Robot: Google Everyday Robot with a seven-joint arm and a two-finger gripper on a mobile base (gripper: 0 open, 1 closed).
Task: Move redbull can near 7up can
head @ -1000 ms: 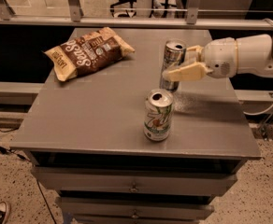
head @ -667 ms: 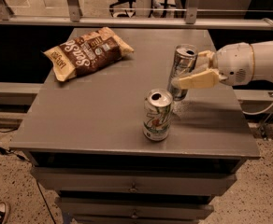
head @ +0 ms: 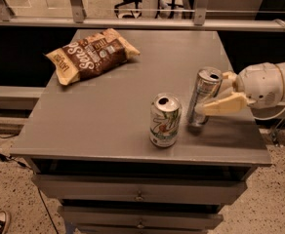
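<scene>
The redbull can (head: 204, 92), slim and silver with an open metal top, leans slightly and stands just right of the 7up can (head: 165, 121). The 7up can is wider, white with green lettering, and stands upright near the table's front edge. My gripper (head: 215, 95) reaches in from the right and is shut on the redbull can. One tan finger (head: 225, 105) crosses the can's near side; the other shows behind the can near its top. The can's base is at or just above the table top. A small gap separates the two cans.
A brown snack bag (head: 91, 55) lies at the back left of the grey table (head: 108, 121). The table has drawers below its front edge. My white arm (head: 269, 84) extends past the right edge. A rail runs behind the table.
My gripper has carried the redbull can toward the table's front and a little right, lowering it beside the 7up can. The 7up can and the bag have not moved.
</scene>
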